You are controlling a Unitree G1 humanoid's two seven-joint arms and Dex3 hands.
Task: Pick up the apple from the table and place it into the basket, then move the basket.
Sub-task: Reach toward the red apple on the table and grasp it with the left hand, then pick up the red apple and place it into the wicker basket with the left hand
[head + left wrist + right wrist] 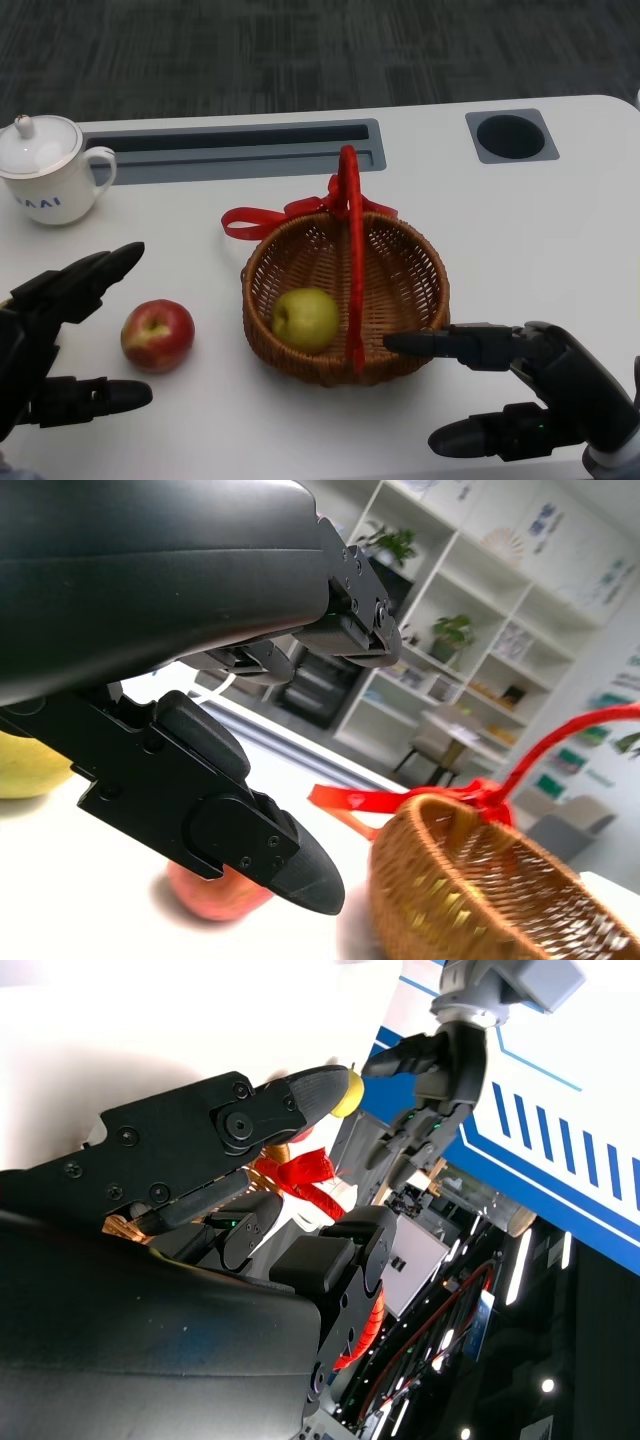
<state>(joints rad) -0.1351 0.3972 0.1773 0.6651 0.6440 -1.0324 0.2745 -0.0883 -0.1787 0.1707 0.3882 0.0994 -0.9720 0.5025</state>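
A white lidded cup [42,168] stands at the table's [540,240] far left corner.

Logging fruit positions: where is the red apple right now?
In the head view, the red apple sits on the table, left of the basket, between the left hand's spread fingers.

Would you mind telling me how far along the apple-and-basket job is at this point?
Partly done: a green apple already lies in the basket. The red apple sits on the table; the open left hand flanks it without touching. The right hand is open beside the basket's rim. Remaining: grasp and place the red apple, then move the basket.
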